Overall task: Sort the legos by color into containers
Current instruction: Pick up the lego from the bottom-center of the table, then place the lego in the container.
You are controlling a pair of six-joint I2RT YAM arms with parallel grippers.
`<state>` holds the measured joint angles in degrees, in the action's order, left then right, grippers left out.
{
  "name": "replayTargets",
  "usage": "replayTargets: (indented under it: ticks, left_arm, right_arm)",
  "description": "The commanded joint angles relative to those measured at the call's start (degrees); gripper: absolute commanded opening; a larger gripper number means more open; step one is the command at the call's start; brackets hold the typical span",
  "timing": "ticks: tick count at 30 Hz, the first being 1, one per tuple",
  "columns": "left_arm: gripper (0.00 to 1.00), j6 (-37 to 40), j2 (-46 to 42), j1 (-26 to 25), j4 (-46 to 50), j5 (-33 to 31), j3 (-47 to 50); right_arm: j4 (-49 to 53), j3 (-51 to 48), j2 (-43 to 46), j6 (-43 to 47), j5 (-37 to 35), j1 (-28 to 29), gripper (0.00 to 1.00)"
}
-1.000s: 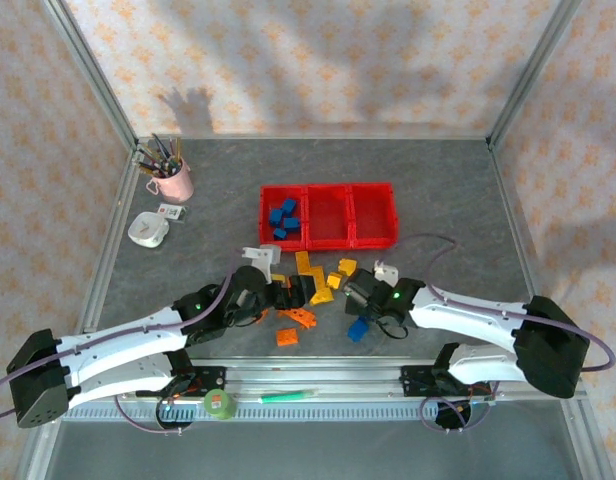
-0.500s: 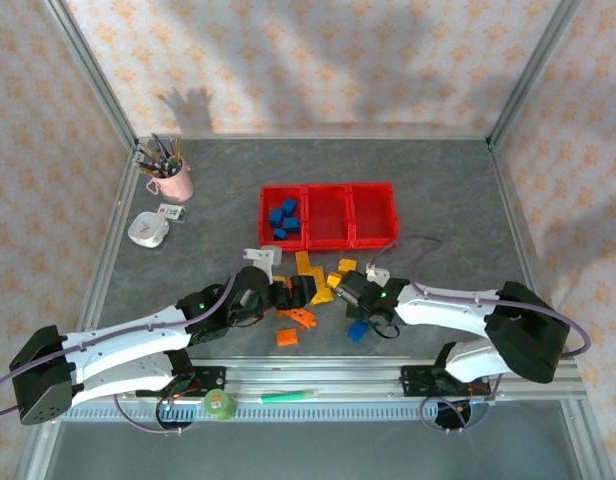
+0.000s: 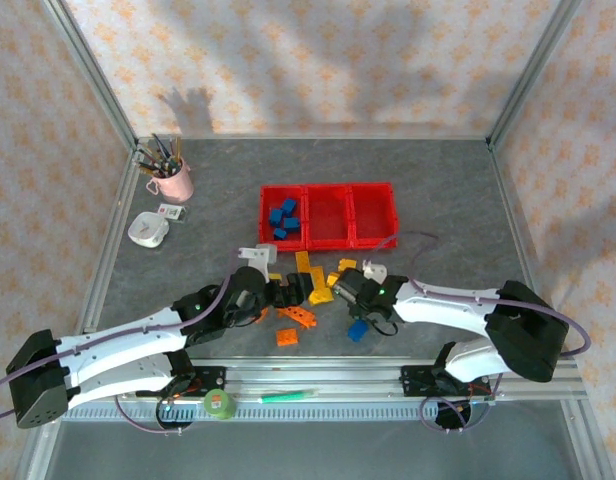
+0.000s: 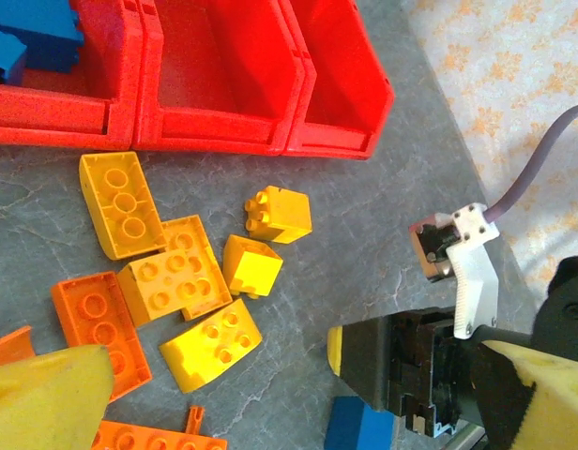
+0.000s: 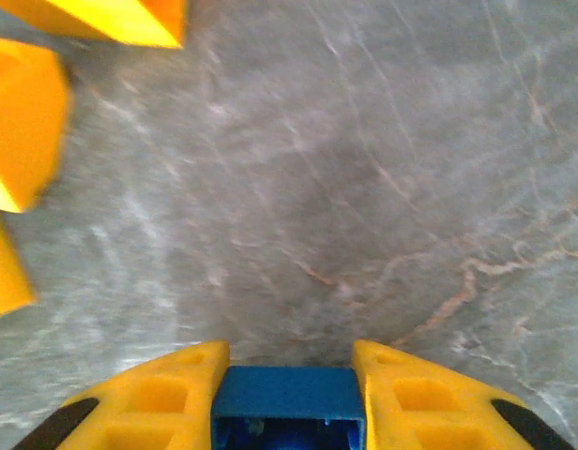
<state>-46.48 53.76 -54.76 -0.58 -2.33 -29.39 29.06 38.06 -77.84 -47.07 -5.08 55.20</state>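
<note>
Plainly, your right gripper (image 5: 289, 380) was pinching a blue brick (image 5: 289, 412). Its two yellow fingers (image 5: 167, 394) were pressed against the brick's sides, with no gap showing on either side. You could not have told from the wrist view whether the brick was touching the grey table (image 5: 364, 187) or raised off it. From above, that brick sat about halfway back in the scatter, on the right side and well short of the red bins (image 3: 328, 243).

Your left gripper (image 4: 294, 361) was spread wide, with one yellow fingertip at each lower corner of its own view and nothing between them. It hovered over loose pieces. Several yellow legos (image 4: 167, 281) lay in a cluster, some touching one another, and orange legos (image 4: 92, 323) lay beside them nearer the arm.

Farther out, the three bins stood joined in a row. The left one held a few blue legos (image 3: 283, 218), and no bricks showed in the other two.

At the far left of the table, well apart from all of this, stood a pink cup (image 3: 173, 184) of pens.
</note>
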Motion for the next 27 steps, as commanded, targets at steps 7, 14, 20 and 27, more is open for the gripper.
replayTargets:
  ticks: [7,14,20,27]
  left_arm:
    - [0.99,0.8,-4.5,-0.4,11.1,-8.6,-4.3]
    - [0.99,-0.8,-8.4,0.5,19.2,-13.4,-6.1]
    - [0.99,-1.0,-12.2,2.3,22.5,-14.7,-5.9]
    - [0.99,-0.8,-14.1,4.1,23.0,-13.8,-4.7]
  right_arm:
    - [-2.4,17.5,-3.5,10.1,-4.7,-1.5,0.30]
    - [-5.6,33.4,-16.8,17.2,-2.3,-5.2,0.30]
    - [-5.9,48.6,-29.6,23.5,-1.8,-6.9,0.31]
    - [-3.2,64.4,-43.1,27.2,-3.7,-8.6,0.33]
